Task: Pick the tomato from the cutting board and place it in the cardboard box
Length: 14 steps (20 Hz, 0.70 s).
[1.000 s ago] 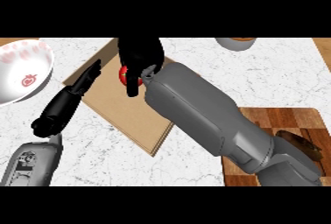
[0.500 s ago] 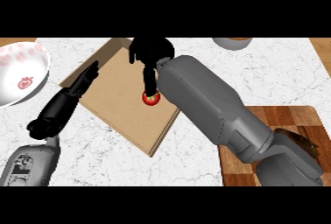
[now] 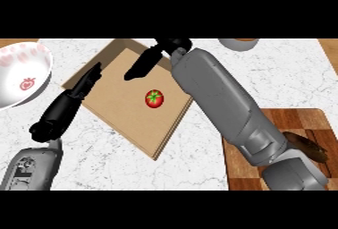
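The red tomato (image 3: 154,98) with a green stem lies inside the flat brown cardboard box (image 3: 119,107), near its right side, with nothing touching it. My right hand (image 3: 146,62) hangs above the box's far part, up and left of the tomato, fingers straight and open. My left hand (image 3: 69,105) rests along the box's left edge, fingers extended and open. The wooden cutting board (image 3: 290,123) lies at the right, partly covered by my right forearm.
A white bowl (image 3: 20,74) with red fruit prints stands at the far left. A brown item (image 3: 307,145) sits on the cutting board. Part of another bowl (image 3: 238,43) shows at the top edge.
The right hand carried the tomato over the box, let it go and drew back upward with fingers straightened. The tomato now lies in the box. The left hand barely moved.
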Each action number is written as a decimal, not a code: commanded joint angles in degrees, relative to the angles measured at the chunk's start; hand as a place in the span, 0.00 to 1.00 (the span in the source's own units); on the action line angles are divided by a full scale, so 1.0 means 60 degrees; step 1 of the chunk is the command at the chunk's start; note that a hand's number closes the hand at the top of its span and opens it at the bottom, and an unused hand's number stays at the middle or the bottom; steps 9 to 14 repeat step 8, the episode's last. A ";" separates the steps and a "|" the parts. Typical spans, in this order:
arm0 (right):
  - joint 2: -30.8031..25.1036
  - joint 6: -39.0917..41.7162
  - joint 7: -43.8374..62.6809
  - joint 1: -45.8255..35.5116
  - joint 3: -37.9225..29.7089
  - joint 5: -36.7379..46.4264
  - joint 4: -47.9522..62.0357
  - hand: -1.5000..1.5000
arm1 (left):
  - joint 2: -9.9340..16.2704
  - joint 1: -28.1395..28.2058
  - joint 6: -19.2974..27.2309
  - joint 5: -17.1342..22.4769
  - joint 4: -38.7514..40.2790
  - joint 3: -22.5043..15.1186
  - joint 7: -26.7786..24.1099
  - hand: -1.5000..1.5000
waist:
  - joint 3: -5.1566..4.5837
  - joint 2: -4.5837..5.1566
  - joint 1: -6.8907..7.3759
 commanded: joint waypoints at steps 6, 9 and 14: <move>0.0002 -0.1347 -0.1395 0.0321 -0.2540 -0.1934 0.0969 0.00 | 0.0290 0.0152 -0.0215 0.0196 0.0036 0.0353 -0.0114 0.50 | -0.0024 -0.0020 -0.0132; -0.0227 -0.1303 -0.2323 0.0648 -0.2749 -0.1934 0.1471 0.00 | -0.0023 0.0122 0.0017 -0.0069 -0.0144 0.0015 0.0118 0.50 | -0.0020 -0.0007 -0.0132; -0.0227 -0.1303 -0.2323 0.0648 -0.2749 -0.1934 0.1471 0.00 | -0.0023 0.0122 0.0017 -0.0069 -0.0144 0.0015 0.0118 0.50 | -0.0020 -0.0007 -0.0132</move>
